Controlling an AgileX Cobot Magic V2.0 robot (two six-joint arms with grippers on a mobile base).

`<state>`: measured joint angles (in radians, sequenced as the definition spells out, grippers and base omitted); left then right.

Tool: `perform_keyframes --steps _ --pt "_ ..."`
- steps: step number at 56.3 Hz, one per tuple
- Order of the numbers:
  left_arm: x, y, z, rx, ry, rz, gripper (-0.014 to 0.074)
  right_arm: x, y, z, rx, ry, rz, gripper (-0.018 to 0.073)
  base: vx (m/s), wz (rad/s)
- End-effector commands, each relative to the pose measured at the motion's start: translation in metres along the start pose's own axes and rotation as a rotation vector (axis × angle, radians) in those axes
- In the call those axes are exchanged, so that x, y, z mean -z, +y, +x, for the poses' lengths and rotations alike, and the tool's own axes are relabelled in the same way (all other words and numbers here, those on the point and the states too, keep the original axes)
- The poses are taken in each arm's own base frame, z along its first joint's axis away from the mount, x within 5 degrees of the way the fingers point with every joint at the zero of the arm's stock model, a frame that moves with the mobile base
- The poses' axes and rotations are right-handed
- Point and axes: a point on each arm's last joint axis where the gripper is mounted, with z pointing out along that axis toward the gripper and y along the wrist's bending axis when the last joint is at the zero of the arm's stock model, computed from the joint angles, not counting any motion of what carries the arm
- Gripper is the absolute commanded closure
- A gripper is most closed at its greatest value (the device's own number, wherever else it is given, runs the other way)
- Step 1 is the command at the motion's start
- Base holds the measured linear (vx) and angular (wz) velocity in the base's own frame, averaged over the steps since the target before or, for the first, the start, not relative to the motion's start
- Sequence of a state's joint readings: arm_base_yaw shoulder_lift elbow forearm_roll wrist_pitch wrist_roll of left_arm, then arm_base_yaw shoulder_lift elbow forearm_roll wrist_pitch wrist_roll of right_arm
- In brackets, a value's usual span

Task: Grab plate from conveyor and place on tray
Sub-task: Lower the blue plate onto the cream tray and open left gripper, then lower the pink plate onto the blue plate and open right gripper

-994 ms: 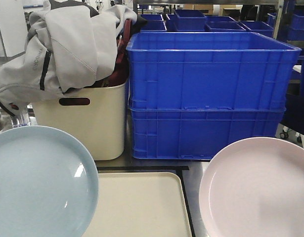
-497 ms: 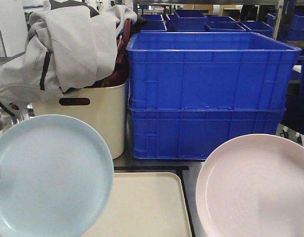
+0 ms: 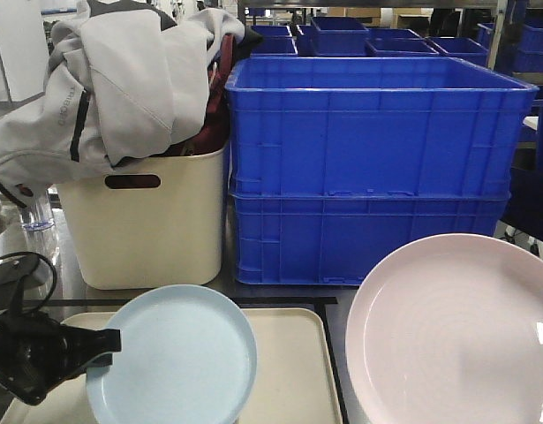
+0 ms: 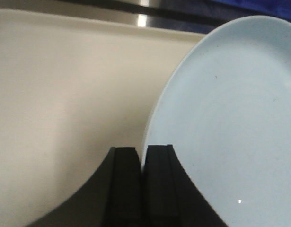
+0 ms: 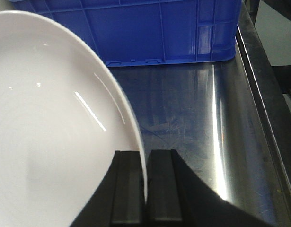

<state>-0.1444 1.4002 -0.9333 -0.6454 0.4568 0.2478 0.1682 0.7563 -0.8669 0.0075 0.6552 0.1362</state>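
Observation:
A pale blue plate (image 3: 174,355) hangs low over the cream tray (image 3: 289,371), its left rim pinched by my left gripper (image 3: 101,344), which is shut on it. The left wrist view shows that rim (image 4: 157,118) between the black fingers (image 4: 157,179), with the tray (image 4: 65,94) beneath. A pink plate (image 3: 452,331) is held up at the right, off the tray. My right gripper (image 5: 145,184) is shut on its rim (image 5: 131,123) above the steel table (image 5: 197,132). The conveyor is out of view.
A cream bin (image 3: 143,221) stuffed with grey clothing stands behind the tray at the left. Stacked blue crates (image 3: 368,168) stand behind at the right. The steel table's right edge (image 5: 263,94) runs close to the right gripper. A clear cup (image 3: 37,212) is at far left.
The blue plate has dropped from high at the left down and rightward over the tray, and the left arm has come into view. The pink plate has risen slightly.

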Motion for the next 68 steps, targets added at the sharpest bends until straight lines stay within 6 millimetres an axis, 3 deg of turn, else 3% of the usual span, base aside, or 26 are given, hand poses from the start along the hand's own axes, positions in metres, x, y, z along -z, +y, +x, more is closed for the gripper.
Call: perform_keyframes --steps 1,16,24,29,35,44,56,68 --pt "0.011 -0.011 -0.014 0.015 -0.076 0.041 0.0452 0.005 0.002 -0.016 -0.003 -0.11 -0.014 0.0571 0.0 0.0" --pt "0.011 -0.01 -0.016 0.014 -0.096 0.036 0.0219 0.005 0.002 -0.015 -0.007 -0.11 -0.017 0.0571 0.0 0.0" --pt "0.017 -0.013 -0.015 0.003 -0.088 0.046 0.0188 0.005 0.005 -0.015 -0.055 -0.105 -0.051 0.0571 0.0 0.0" --pt "0.032 -0.018 -0.016 -0.04 -0.11 0.063 0.019 -0.003 0.009 -0.015 -0.123 -0.074 -0.094 0.0571 0.0 0.0" --pt "0.081 -0.032 -0.016 -0.141 -0.232 0.087 0.0288 -0.031 0.021 -0.014 -0.194 0.006 -0.194 0.057 0.0 0.0" --pt "0.154 -0.045 -0.011 -0.269 -0.476 0.083 0.0598 -0.073 0.049 -0.012 -0.206 0.059 -0.347 0.0568 0.0 0.0" --pt "0.217 -0.049 0.013 -0.323 -0.627 0.058 0.06 -0.143 0.107 -0.004 -0.197 0.159 -0.451 0.0569 0.0 0.0" --pt "0.232 -0.044 0.024 -0.31 -0.631 0.003 0.0599 -0.207 0.136 -0.01 -0.212 0.264 -0.471 0.0569 0.0 0.0"
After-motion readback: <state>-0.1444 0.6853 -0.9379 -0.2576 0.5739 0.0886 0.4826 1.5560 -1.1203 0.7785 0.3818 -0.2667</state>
